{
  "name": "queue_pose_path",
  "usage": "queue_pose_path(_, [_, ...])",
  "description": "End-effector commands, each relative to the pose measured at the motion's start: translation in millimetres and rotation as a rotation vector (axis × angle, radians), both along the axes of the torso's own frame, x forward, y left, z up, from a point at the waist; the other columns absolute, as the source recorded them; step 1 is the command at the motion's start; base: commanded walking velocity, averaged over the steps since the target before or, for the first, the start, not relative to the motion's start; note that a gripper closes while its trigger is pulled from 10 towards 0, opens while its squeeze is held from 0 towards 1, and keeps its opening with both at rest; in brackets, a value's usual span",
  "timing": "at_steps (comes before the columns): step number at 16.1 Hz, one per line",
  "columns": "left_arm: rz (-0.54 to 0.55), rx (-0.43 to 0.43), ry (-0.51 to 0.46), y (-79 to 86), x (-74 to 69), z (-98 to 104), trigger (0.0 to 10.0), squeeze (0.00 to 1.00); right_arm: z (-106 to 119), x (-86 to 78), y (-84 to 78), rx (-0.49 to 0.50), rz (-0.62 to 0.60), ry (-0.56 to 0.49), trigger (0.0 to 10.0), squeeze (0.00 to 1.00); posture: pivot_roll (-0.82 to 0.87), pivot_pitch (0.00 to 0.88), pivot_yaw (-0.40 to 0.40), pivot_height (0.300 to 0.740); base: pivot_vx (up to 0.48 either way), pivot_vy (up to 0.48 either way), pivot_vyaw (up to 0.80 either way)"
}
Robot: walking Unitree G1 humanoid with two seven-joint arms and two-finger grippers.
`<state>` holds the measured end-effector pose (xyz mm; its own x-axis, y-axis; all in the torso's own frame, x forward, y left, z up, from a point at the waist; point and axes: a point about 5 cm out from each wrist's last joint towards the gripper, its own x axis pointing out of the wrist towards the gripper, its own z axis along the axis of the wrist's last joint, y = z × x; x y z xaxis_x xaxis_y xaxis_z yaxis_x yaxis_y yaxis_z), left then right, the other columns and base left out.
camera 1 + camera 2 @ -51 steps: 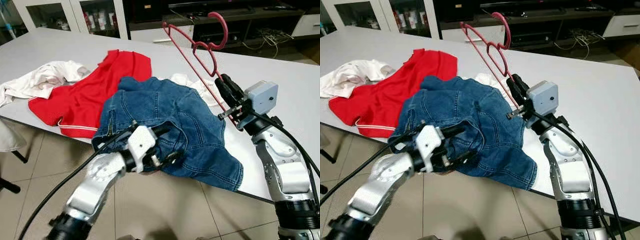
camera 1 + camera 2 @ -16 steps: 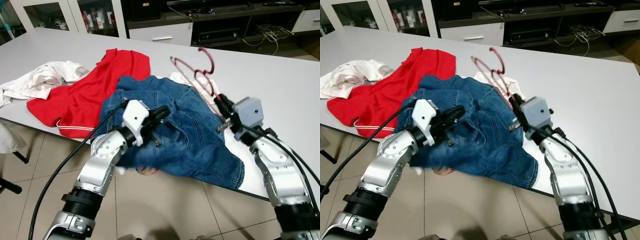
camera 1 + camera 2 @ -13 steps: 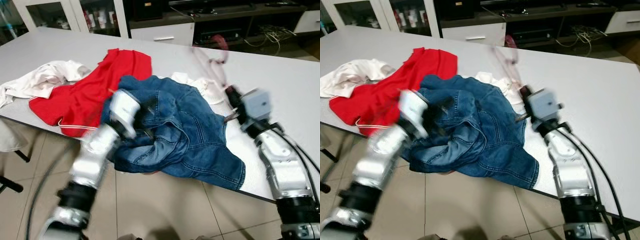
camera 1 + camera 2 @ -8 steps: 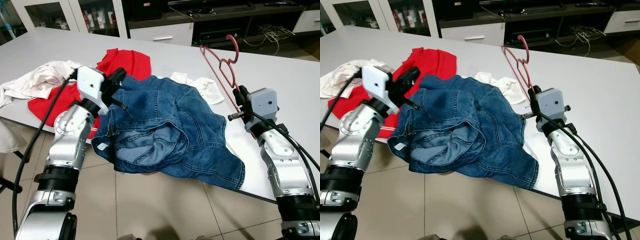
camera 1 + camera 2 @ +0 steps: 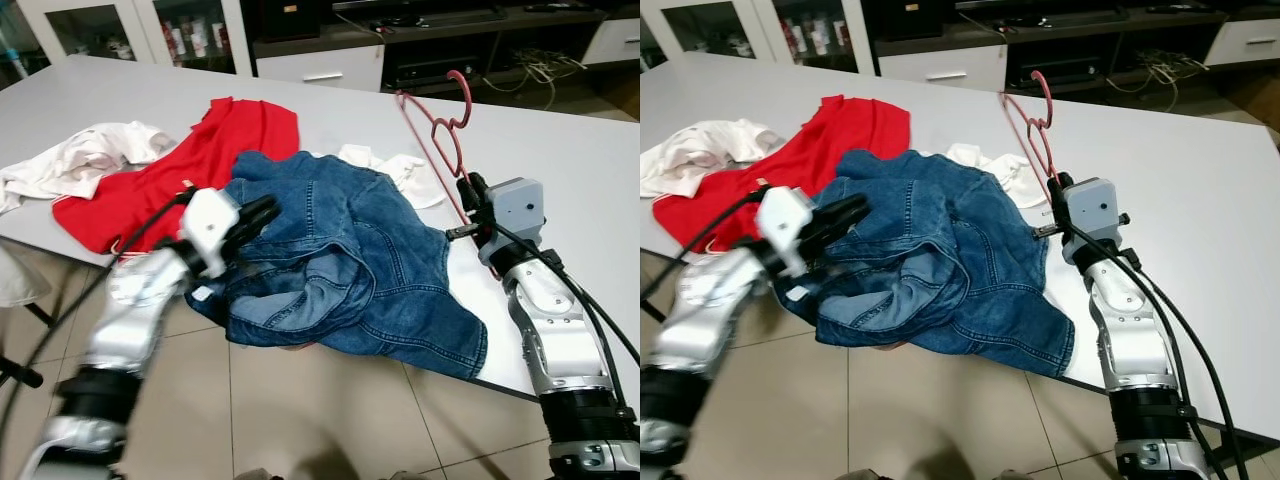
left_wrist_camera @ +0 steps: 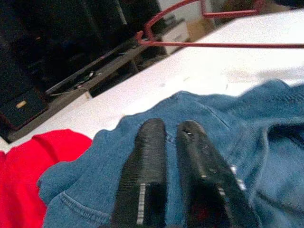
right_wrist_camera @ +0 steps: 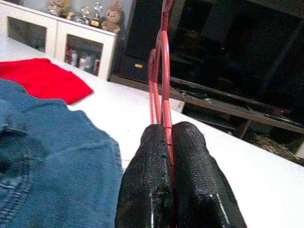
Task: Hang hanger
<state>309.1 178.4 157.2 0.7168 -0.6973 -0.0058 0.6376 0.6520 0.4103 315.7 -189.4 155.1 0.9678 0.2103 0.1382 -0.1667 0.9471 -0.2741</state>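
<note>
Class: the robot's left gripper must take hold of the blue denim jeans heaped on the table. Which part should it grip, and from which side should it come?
Probably the raised waistband fold of the jeans at the table's near edge. The left gripper could come from the robot's left: there the denim bunches into a pinchable ridge, away from the hanger in the right gripper.

A wide white bench [image 5: 590,160] crossed the room above a beige tiled floor [image 5: 300,410]. Behind the bench stood a white glass-door cabinet [image 5: 130,35], and beside that a dark media unit [image 5: 440,45] with tangled cables [image 5: 535,68]
</note>
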Motion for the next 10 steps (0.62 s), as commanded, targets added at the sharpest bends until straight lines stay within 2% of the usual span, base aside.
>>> queue_pose_path(1, [-0.052, 0.029, -0.016, 1.2, -4.1, 5, 10.0, 1.00, 9, 3.8, 9.7, 0.015, 0.038, -0.023, 10.0, 0.00, -0.08, 0.000, 0.060, 0.740, 0.000, 0.000, 0.00])
queue_pose_path(5, [-0.162, 0.060, 0.030, -2.4, -16.3, 2, 10.0, 1.00, 6, 3.4, 14.4, 0.001, 0.060, -0.008, 10.0, 0.00, -0.07, 0.000, 0.063, 0.740, 0.000, 0.000, 0.00])
queue_pose_path(7, [-0.194, 0.109, 0.073, -3.2, -20.1, -10, 10.0, 1.00, -9, -0.7, 15.2, -0.151, 0.082, 0.037, 10.0, 0.00, -0.08, 0.000, 0.068, 0.740, 0.000, 0.000, 0.00])
queue_pose_path(8, [-0.180, 0.150, 0.089, -1.0, -18.2, -16, 10.0, 1.00, -9, -1.6, 16.6, -0.150, 0.082, 0.034, 10.0, 0.00, -0.08, 0.000, 0.068, 0.740, 0.000, 0.000, 0.00])
queue_pose_path(9, [-0.163, 0.171, 0.092, 0.7, -16.2, -19, 10.0, 0.02, -8, -1.9, 17.5, -0.146, 0.082, 0.031, 10.0, 0.00, -0.09, 0.000, 0.072, 0.740, 0.000, 0.000, 0.00])
queue_pose_path(10, [-0.139, 0.193, 0.092, 3.0, -13.2, -20, 10.0, 0.00, -7, -2.2, 18.8, -0.139, 0.083, 0.027, 10.0, 0.00, -0.09, 0.000, 0.072, 0.740, 0.000, 0.000, 0.00])
